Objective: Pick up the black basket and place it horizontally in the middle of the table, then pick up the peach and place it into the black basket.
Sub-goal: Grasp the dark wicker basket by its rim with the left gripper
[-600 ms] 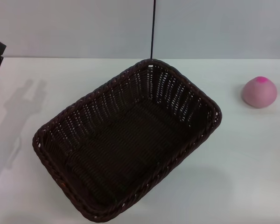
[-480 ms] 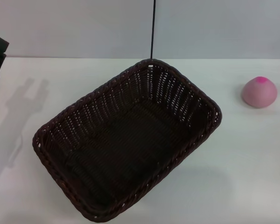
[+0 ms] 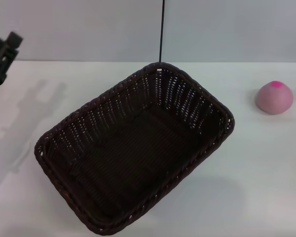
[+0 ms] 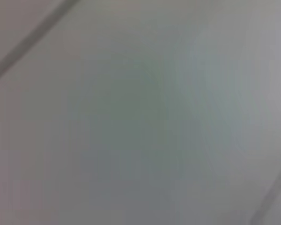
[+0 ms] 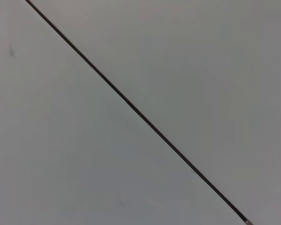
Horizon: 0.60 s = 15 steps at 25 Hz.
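The black basket (image 3: 135, 150) lies on the white table (image 3: 266, 173), set diagonally, with one corner toward the back and its opening up; it is empty. The peach (image 3: 274, 97) sits on the table at the far right, well apart from the basket. My left gripper (image 3: 2, 57) shows at the left edge of the head view, raised above the table and left of the basket. My right gripper is out of view. The wrist views show only grey surface.
A grey wall (image 3: 227, 29) rises behind the table, with a thin dark vertical seam (image 3: 162, 29) above the basket's back corner. The left arm's shadow (image 3: 32, 106) falls on the table left of the basket.
My left gripper has moved a little right and up at the left edge of the head view, and its shadow shifted right. The basket and the peach have not moved.
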{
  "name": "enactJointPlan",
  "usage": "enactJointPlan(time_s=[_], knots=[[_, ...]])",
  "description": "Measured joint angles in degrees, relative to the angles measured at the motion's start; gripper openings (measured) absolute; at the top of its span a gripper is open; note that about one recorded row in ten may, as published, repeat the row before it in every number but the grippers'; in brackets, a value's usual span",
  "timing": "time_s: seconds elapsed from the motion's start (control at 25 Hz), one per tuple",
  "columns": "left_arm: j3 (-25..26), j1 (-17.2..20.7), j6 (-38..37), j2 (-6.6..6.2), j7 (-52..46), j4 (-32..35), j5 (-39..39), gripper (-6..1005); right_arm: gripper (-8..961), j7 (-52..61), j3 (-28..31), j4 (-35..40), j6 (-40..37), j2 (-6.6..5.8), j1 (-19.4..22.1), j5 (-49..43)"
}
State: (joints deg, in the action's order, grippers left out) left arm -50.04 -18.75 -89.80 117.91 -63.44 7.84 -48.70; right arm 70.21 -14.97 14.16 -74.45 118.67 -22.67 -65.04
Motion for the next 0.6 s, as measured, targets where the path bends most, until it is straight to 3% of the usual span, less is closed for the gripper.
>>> enactJointPlan(time_s=[0.12, 0.32, 0.36, 0.52, 0.6], knots=[[-5.4, 0.3, -0.02, -0.61, -4.57, 5.09, -0.08, 744, 424, 0.0, 0.02, -0.42, 0.04, -0.02, 0.11, 0.0], [-12.92, -0.59, 0.67, -4.01, -12.16, 11.96, -1.74, 743, 424, -0.14, -0.28, -0.53, 0.09, -0.04, 0.5, -0.13], [-12.92, -0.59, 0.67, -4.01, -12.16, 11.96, -1.74, 742, 424, -0.17, -0.4, -0.54, 0.12, -0.06, 0.57, -0.24], [-12.47, -3.36, 3.19, -7.86, -22.07, 19.14, -13.64, 742, 425, -0.24, -0.6, -0.54, 0.58, -0.11, 1.3, -0.39], [-12.45, -3.64, 3.72, -8.48, -24.04, 21.16, -15.9, 741, 425, -0.29, -0.6, -0.54, 0.7, -0.11, 1.77, -0.41]])
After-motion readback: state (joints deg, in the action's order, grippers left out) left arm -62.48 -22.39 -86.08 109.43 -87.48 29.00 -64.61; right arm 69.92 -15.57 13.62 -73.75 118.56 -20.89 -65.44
